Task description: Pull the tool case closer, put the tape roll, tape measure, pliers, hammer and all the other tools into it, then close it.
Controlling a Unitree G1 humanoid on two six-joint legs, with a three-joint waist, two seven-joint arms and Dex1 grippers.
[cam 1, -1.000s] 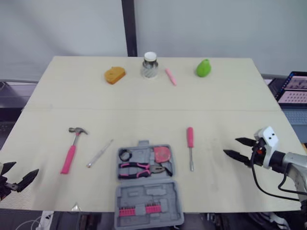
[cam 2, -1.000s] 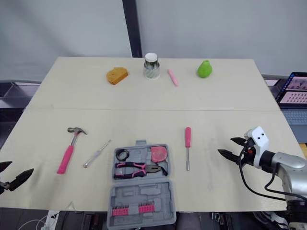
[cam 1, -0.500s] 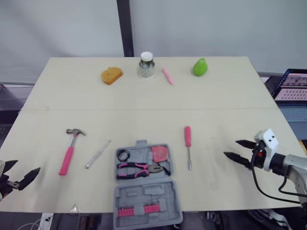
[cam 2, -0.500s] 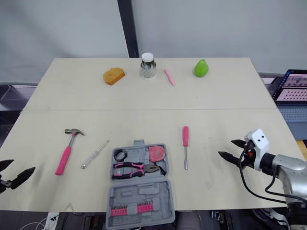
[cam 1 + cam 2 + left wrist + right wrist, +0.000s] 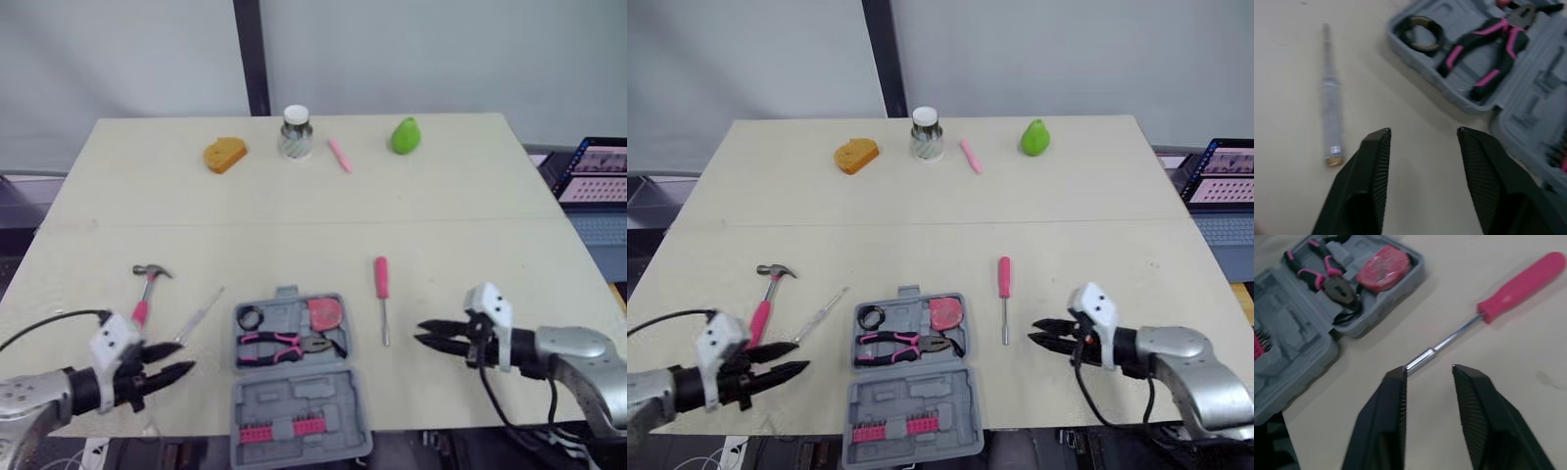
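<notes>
Left gripper (image 5: 186,356) and right gripper (image 5: 419,333) are both only partly open and empty over the near side of the beige table (image 5: 294,215). Between them lies the open grey plastic tool case (image 5: 299,401). A pink-handled hammer (image 5: 147,294) and a clear slim screwdriver (image 5: 201,315) lie to its left, a pink-handled screwdriver (image 5: 382,294) to its right. Inside it sit pink-and-black pliers (image 5: 289,344), a red tape measure (image 5: 331,314) and a small dark tape roll (image 5: 255,317).

Robotics test lab. A plain pale worktable (image 5: 490,196) is standing before a bare grey backdrop (image 5: 441,49) divided by a dark post (image 5: 248,59). A laptop (image 5: 600,171) is glowing at the right edge (pink panels on screen), while a jar (image 5: 295,132) and a green pear (image 5: 404,136) are sitting as props along the far side.
</notes>
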